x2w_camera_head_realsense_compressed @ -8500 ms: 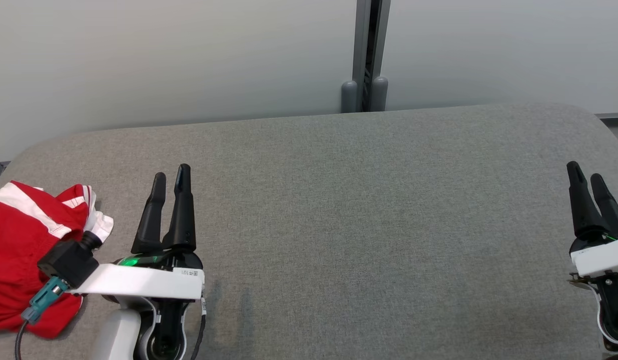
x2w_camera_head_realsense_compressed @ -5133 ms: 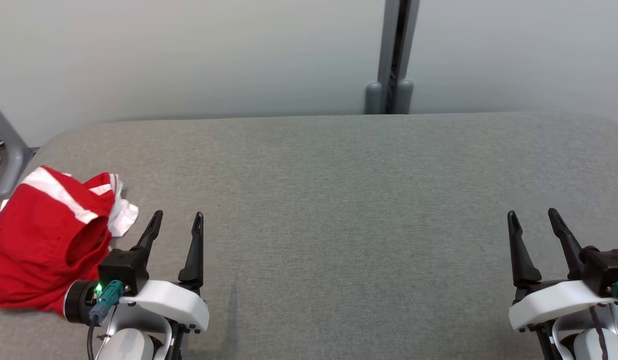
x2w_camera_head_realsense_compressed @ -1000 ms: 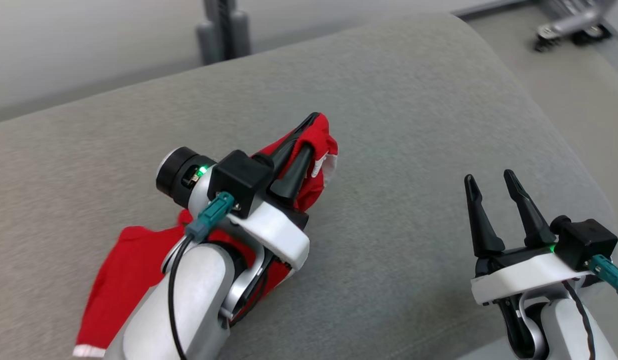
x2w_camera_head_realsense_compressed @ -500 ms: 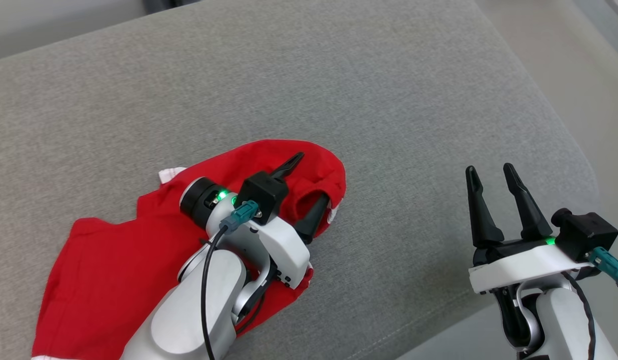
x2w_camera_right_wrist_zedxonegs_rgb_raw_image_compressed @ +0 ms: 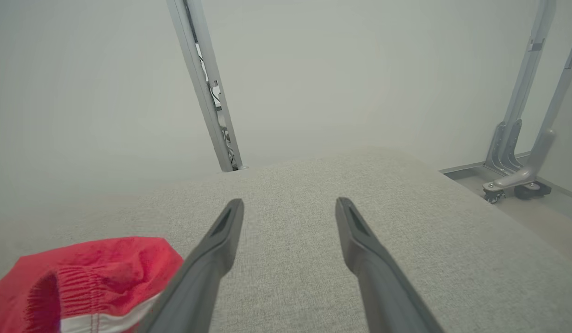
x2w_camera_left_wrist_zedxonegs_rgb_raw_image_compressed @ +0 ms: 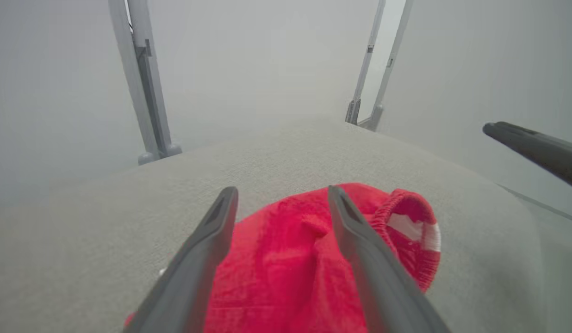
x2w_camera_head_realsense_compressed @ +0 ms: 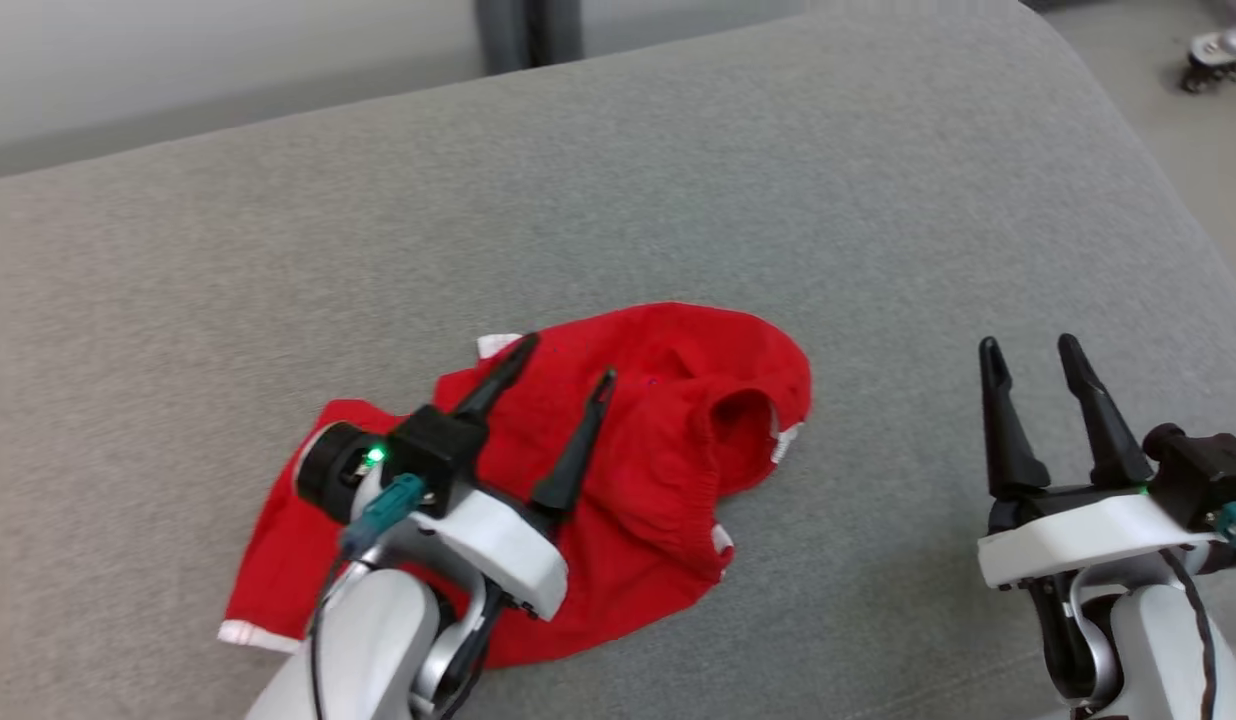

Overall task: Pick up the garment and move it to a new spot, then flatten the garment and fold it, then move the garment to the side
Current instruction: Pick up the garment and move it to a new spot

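Garment (x2w_camera_head_realsense_compressed: 668, 450) lies bunched on table (x2w_camera_head_realsense_compressed: 678, 200), near front edge, middle. Left gripper (x2w_camera_head_realsense_compressed: 568, 358) hovers over it, jaws spread, holding nothing. Right gripper (x2w_camera_head_realsense_compressed: 1028, 343) also spread, apart from garment. Relocation looks done. Flattening next: pinch opposite hems, pull outward.

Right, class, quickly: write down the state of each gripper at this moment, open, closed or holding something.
Left gripper: open, fingers spread over the red garment, gripping nothing.
Right gripper: open, empty, over the grey cushion.
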### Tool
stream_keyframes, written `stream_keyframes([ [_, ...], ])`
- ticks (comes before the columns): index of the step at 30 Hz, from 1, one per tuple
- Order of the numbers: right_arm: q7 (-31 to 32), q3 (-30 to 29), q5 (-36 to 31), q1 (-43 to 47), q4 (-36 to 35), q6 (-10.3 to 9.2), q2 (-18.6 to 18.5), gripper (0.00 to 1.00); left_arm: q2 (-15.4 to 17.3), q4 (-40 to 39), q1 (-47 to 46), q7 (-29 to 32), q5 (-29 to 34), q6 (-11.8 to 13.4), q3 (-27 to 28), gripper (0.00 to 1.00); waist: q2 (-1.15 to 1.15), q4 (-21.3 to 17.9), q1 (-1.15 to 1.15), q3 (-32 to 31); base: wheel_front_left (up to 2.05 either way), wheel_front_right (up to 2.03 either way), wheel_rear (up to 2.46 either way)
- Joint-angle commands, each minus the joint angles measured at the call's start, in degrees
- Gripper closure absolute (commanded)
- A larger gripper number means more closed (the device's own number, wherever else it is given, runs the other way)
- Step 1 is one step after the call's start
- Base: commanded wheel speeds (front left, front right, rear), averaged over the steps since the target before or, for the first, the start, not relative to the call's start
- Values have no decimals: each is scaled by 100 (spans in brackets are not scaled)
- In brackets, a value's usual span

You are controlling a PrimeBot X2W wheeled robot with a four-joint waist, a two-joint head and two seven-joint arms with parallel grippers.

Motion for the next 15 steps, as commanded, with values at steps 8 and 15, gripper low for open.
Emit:
stream_keyframes([
  [8,241,-387,-324,244,-375,-2,-32,0,348,-515,602,-443,-359,754,989,0,0,790,0,-400,0,0,0],
  [15,456,-421,-468,456,-647,-2,-31,0,695,-607,1094,-686,-513,1046,1546,0,0,1034,0,-676,0,0,0],
])
